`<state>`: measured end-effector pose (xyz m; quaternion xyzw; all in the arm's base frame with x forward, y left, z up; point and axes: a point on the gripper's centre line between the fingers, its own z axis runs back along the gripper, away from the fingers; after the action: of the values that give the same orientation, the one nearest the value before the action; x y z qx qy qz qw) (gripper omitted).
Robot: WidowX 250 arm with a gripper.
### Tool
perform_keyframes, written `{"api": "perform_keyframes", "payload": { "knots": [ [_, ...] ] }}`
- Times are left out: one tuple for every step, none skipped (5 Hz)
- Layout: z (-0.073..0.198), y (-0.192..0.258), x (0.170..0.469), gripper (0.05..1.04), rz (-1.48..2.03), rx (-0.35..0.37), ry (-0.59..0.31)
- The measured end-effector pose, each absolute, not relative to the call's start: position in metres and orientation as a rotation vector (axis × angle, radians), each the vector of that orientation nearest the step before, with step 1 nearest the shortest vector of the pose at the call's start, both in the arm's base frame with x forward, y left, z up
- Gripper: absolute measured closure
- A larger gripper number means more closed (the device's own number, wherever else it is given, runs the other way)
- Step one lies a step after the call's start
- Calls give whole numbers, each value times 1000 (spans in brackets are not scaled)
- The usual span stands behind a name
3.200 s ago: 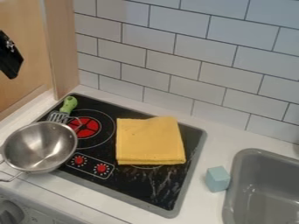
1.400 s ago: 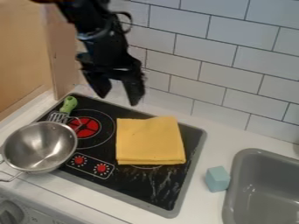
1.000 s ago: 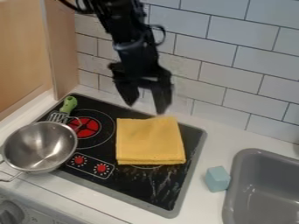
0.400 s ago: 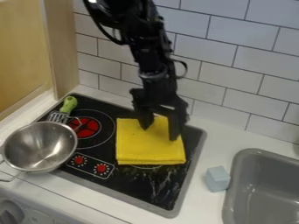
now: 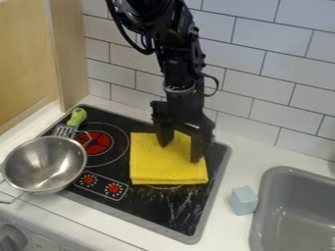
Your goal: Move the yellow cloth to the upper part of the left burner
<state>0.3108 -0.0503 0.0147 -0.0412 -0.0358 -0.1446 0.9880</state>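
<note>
Claw (image 5: 180,153), black, one: fingers spread, pointing down, both over the folded cloth's upper right part; whether they touch it cannot be told. Arm (image 5: 182,73), black, entering from 12 o'clock. Cloth (image 5: 163,169), yellow, folded roughly square: flat beneath the claw, toward 2 o'clock on the stove (image 5: 147,203), right of the left burner (image 5: 97,142). The burner, red-centred, lies at 9 o'clock from the claw. Two red knobs (image 5: 114,188), in a printed panel: 8 o'clock. Utensil (image 5: 77,117), green-handled, slotted metal head partly hidden by the bowl: 10 o'clock. Bowl (image 5: 46,164), metal, wire handle toward its 7 o'clock: 9 o'clock, overlapping stove and tabletop (image 5: 222,215). Block (image 5: 243,201), pale blue: between 4 and 5 o'clock, on the tabletop, just beside the sink (image 5: 298,206), grey, at 4 o'clock. Wall (image 5: 262,73), white-tiled: behind, across 12 to 2 o'clock.
</note>
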Motion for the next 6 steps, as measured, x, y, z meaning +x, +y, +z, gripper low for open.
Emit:
{"api": "perform_keyframes", "payload": {
  "knots": [
    [14, -47, 311, 84, -290, -64, -73],
    [14, -47, 313, 84, -292, -58, -82],
    [12, -46, 312, 84, -298, -56, -87],
    [10, -46, 311, 84, -299, -55, -91],
    [7, -46, 310, 84, -302, -55, -84],
    [5, -45, 309, 84, -304, -54, -85]
  ]
}}
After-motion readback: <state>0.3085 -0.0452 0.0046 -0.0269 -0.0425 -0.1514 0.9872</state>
